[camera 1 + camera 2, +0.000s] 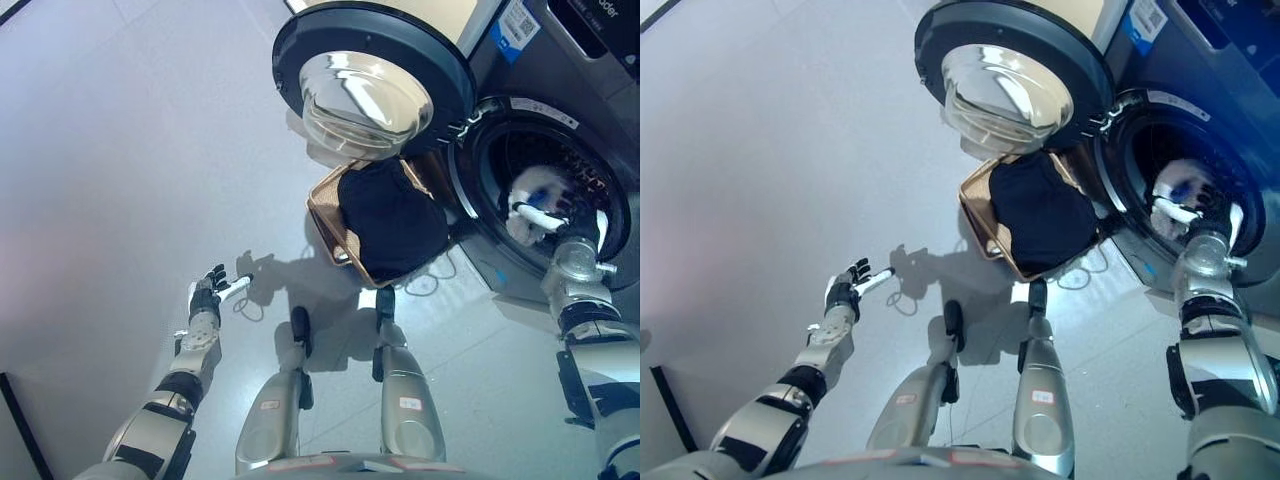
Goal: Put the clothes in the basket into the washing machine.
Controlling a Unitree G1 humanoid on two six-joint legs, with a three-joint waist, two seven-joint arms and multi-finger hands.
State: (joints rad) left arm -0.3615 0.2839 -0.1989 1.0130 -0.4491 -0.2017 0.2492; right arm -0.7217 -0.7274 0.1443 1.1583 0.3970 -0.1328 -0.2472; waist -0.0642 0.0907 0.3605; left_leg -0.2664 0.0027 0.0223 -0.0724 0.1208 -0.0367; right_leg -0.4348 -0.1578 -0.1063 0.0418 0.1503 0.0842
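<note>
1. Fingers of right hand (545,215) inside drum of washing machine (590,120), at white cloth (530,185); white tip visible, but grip hidden against cloth, so cannot tell whether curled on it or loose.
2. Fingers of left hand (212,295) straight and relaxed, holding nothing, out over bare floor (120,150), well apart from everything.
3. Basket (325,215) on floor left of right fingers, just beside machine opening and below open round door (370,75). Dark garment (395,225) heaped in basket, spilling over rim nearest machine. Not yet moved.
4. Step in hand, as judged: depositing white cloth in drum.
5. To do well: push cloth deep toward back of drum before withdrawing, so nothing trails over door seal. Have fingers fully spread, then draw straight back through opening, clear of lower lip.
6. Risk: cloth snagging on fingertips and being dragged out on withdrawal; check for clean separation.
7. Next, as judged: reach left and down to dark garment, take from top of heap, lift clear of basket rim.
</note>
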